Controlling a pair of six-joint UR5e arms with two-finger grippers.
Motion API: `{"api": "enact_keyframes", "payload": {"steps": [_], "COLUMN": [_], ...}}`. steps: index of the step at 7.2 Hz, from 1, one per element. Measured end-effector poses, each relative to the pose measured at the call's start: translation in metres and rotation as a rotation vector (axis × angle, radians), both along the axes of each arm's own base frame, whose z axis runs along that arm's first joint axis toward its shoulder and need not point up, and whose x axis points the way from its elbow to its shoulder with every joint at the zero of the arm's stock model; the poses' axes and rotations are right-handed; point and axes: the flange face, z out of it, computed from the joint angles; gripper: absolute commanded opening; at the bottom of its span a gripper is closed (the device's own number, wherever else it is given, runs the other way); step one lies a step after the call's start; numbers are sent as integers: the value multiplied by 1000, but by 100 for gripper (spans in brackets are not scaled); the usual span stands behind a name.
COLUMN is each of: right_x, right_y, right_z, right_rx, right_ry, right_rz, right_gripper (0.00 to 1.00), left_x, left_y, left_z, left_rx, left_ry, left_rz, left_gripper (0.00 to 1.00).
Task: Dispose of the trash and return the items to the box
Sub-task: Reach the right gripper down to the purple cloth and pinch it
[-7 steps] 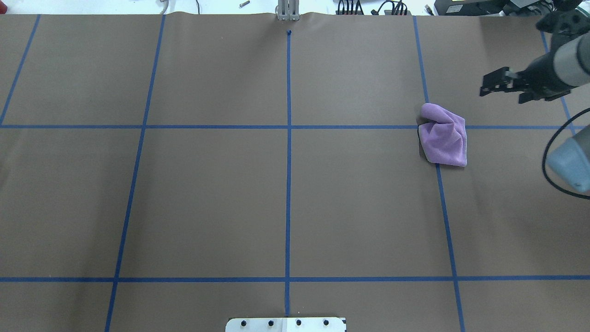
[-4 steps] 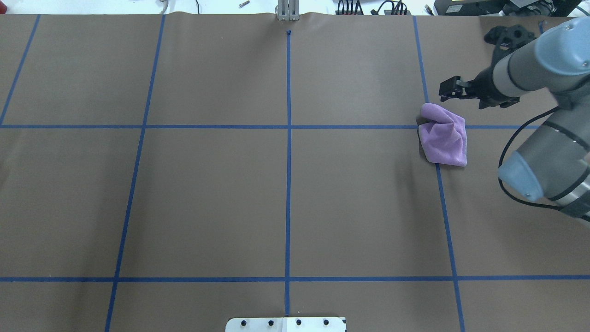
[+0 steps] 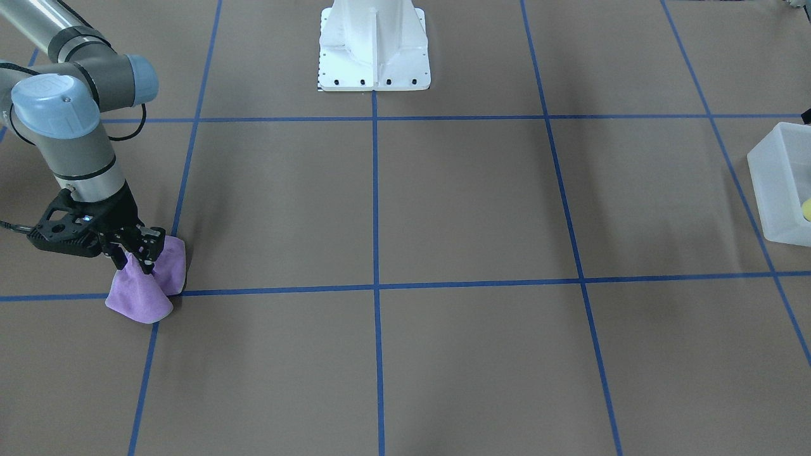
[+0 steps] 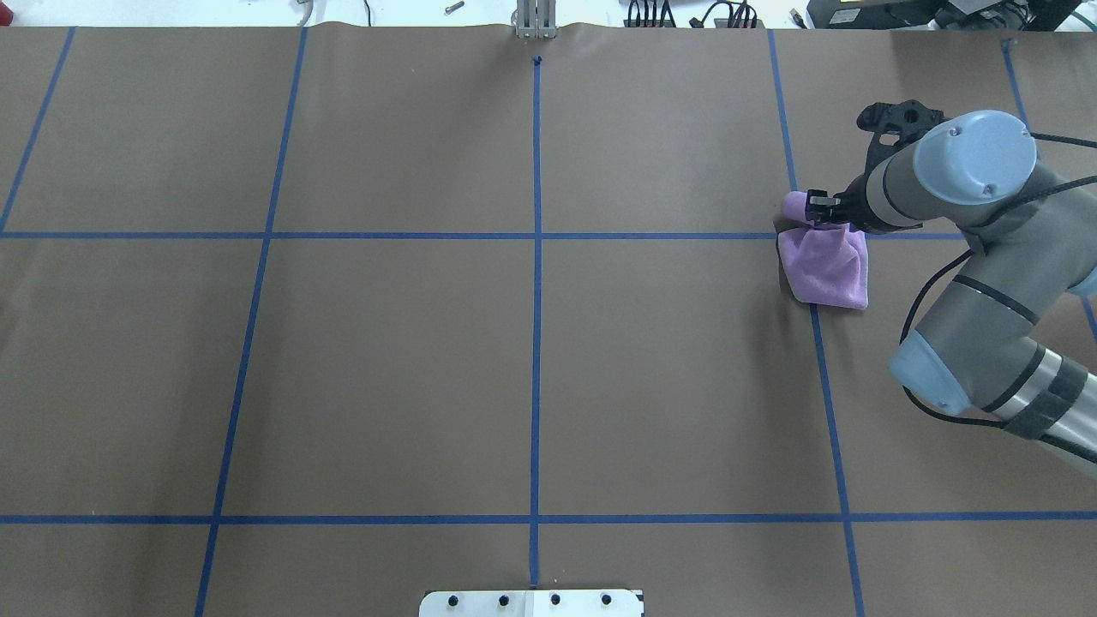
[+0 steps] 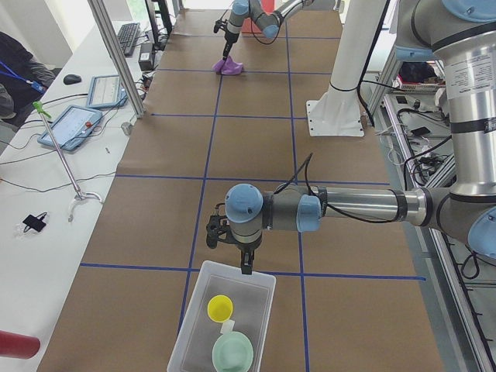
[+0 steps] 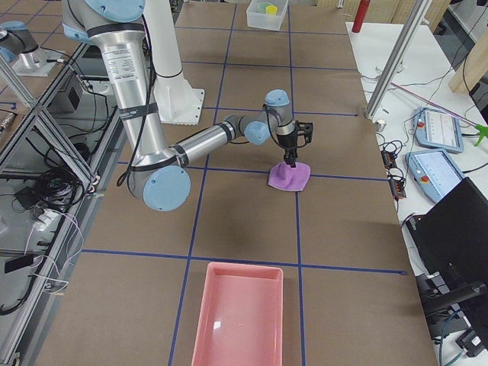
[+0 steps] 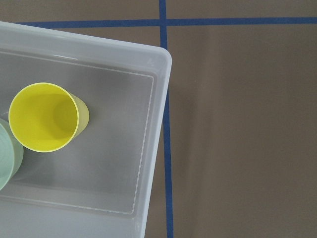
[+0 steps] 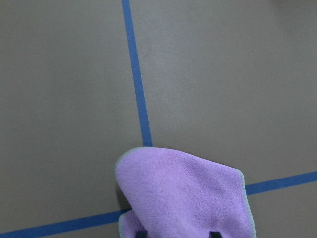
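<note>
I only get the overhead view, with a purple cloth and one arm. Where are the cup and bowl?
Observer: The yellow cup and mint bowl sit inside the white box, past your left edge.
Operator: Where's the other arm?
Observer: The left claw hangs over that box's rim.
Operator: Has my claw got the cloth?
Observer: From the front, the right claw seems to pinch the purple cloth into a peak.

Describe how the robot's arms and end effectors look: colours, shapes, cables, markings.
The right arm and left arm are silver-grey tubes with rounded joints, pale blue caps and black bands. A black cable loops beside the right arm. The left arm bears a white printed label. The right end effector and left end effector are black and angular, with slim fingers.
</note>
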Motion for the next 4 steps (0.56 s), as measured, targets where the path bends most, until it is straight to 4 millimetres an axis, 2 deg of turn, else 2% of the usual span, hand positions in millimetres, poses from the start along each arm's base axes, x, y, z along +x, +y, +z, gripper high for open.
{"api": "enact_keyframes", "payload": {"steps": [2, 3, 4], "right_x": [3, 3, 3], "right_y": [4, 5, 5], "right_z": [-2, -5, -6], "right_rx": [2, 4, 5], "right_ry": [-6, -9, -11], "right_rz": [-1, -1, -2], "right_gripper": [45, 42, 30], "left_x": [0, 0, 0], "left_y": [-1, -1, -1], "left_z": [-1, -1, -1], "left_rx": [3, 3, 3], "left_ry": [0, 0, 0], "left_rz": [0, 0, 0], "left_gripper": [98, 98, 98]}}
